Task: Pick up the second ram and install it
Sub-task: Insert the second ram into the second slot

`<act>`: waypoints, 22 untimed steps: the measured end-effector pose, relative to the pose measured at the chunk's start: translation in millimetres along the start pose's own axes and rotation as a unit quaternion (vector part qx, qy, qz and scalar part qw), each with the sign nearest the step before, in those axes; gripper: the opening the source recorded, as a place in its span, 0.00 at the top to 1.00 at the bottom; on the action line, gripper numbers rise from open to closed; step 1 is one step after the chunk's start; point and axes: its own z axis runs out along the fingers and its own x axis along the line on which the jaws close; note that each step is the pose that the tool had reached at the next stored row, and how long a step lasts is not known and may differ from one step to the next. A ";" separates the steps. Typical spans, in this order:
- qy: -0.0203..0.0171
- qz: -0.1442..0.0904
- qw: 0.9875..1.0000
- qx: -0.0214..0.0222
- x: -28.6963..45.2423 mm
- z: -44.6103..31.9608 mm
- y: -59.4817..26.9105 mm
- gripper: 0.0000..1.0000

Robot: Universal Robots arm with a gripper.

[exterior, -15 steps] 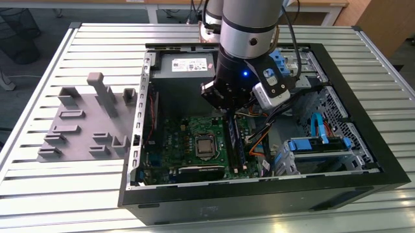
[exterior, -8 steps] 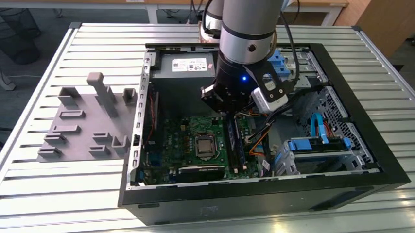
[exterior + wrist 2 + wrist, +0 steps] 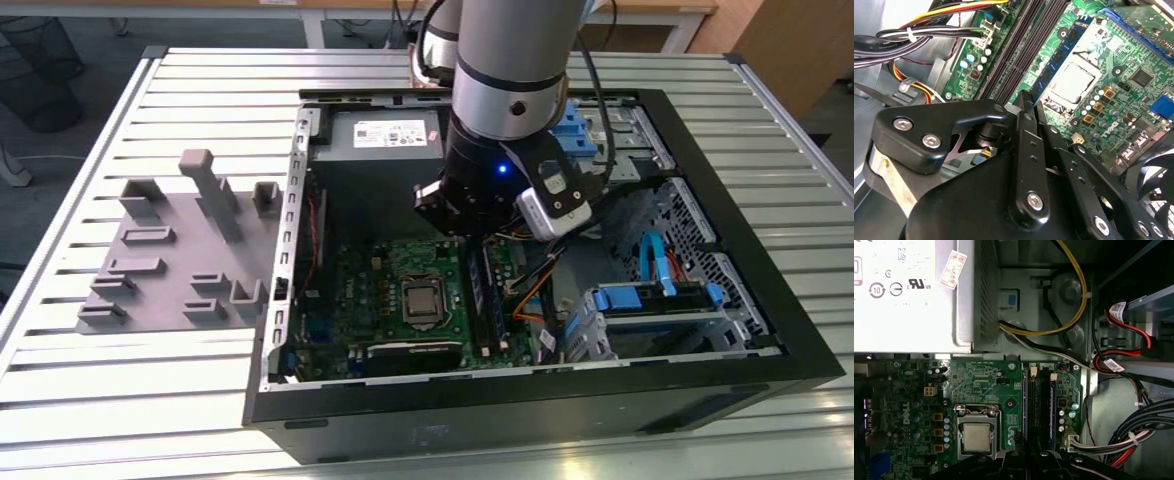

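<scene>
Only in the exterior view do we see the grey plastic fixture blocks (image 3: pixel 180 250); our black hand (image 3: pixel 1026 100) looks pressed together, its tips half hidden.

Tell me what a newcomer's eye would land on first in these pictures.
The arm plunging into the open computer case on the slatted table dominates the exterior view, its hand low over the green motherboard. Next comes the silver processor in its socket, with the dark memory slots beside it. On the exterior view's left, gray fixture blocks stand outside the case.
</scene>
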 end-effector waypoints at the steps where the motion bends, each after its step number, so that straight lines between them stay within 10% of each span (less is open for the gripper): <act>1: 0.000 0.000 1.000 0.000 -0.1 1.0 -0.1 0.86; 22: 0.000 0.000 1.000 0.000 -6.9 20.8 -2.7 0.86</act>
